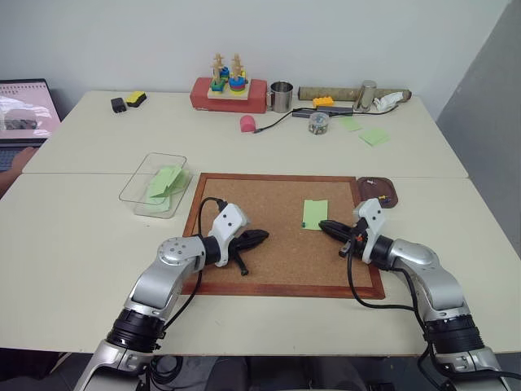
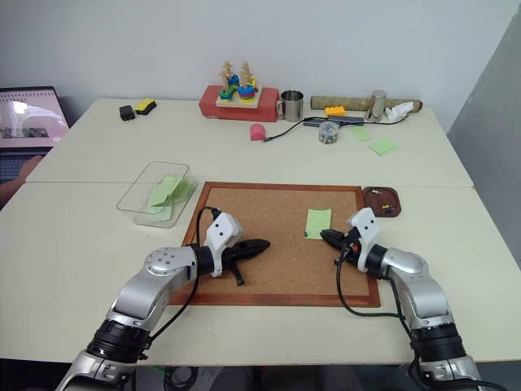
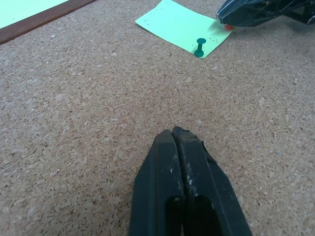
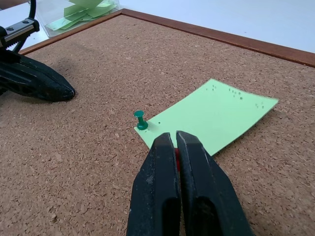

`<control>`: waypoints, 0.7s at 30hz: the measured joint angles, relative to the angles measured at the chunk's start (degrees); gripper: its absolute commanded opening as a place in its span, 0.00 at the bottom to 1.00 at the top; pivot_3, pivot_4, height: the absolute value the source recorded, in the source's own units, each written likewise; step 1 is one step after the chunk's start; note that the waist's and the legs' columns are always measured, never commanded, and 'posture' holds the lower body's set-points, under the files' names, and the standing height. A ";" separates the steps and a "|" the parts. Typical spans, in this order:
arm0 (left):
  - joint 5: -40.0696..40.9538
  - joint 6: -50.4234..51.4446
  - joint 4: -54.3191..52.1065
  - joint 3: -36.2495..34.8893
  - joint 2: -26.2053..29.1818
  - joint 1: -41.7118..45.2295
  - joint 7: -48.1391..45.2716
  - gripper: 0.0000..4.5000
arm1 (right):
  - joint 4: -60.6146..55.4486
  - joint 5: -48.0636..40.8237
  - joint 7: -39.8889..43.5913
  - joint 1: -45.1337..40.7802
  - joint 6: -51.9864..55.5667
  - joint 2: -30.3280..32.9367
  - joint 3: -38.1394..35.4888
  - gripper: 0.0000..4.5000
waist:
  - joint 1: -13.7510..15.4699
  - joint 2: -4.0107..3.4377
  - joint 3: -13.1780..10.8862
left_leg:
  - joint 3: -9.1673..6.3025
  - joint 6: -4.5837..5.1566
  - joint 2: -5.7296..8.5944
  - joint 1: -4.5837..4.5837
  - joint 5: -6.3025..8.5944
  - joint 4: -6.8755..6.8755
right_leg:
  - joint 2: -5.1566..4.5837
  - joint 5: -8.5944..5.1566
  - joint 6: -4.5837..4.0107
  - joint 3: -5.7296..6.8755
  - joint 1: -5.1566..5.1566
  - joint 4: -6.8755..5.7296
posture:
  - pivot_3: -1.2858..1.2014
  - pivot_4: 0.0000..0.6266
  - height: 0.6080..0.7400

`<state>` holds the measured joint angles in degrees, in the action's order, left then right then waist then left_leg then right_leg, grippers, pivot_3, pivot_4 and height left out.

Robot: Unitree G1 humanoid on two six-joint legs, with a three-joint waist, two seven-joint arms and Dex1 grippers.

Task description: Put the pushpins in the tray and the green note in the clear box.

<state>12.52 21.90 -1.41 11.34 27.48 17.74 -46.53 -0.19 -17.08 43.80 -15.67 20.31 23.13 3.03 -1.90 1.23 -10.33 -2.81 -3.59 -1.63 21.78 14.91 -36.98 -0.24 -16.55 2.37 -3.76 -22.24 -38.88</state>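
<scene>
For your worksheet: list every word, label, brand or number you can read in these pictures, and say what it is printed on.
None can be read.
Laptop screen: an image, any text too small to read.
Green note on the cork board: plain, only pin holes.

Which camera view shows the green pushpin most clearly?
The right wrist view: the green pushpin stands upright at a corner of the green note, head and stem distinct. The left wrist view shows it smaller and farther off; in the head views it is a tiny dot.
</scene>
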 measured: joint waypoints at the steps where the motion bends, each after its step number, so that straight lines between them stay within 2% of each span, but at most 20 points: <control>1: 0.00 0.00 0.00 0.00 0.00 0.00 0.00 0.00 | 0.00 -0.07 0.04 -0.11 0.08 0.01 -0.03 0.01 | 0.00 0.00 0.00 | 0.00 0.00 0.00 0.00 0.00 0.00 | 0.00 0.00 0.00 0.00 0.00 0.00 | 0.52 0.24 1.00; 21: 0.00 0.01 -0.32 0.00 0.05 -0.39 0.03 0.00 | -5.58 -5.46 0.06 -0.82 4.82 0.65 -1.47 0.01 | 0.00 0.00 0.00 | 0.00 0.00 0.00 0.01 0.00 0.01 | 0.00 0.00 0.00 0.00 0.00 0.01 | 0.52 0.24 1.00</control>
<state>12.52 21.90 -1.73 11.34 27.53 17.34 -46.51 -5.77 -22.54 43.86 -16.49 25.14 23.78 1.57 -1.90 1.23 -10.33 -2.81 -3.59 -1.63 21.79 14.91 -36.97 -0.24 -16.55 2.37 -3.76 -22.24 -38.87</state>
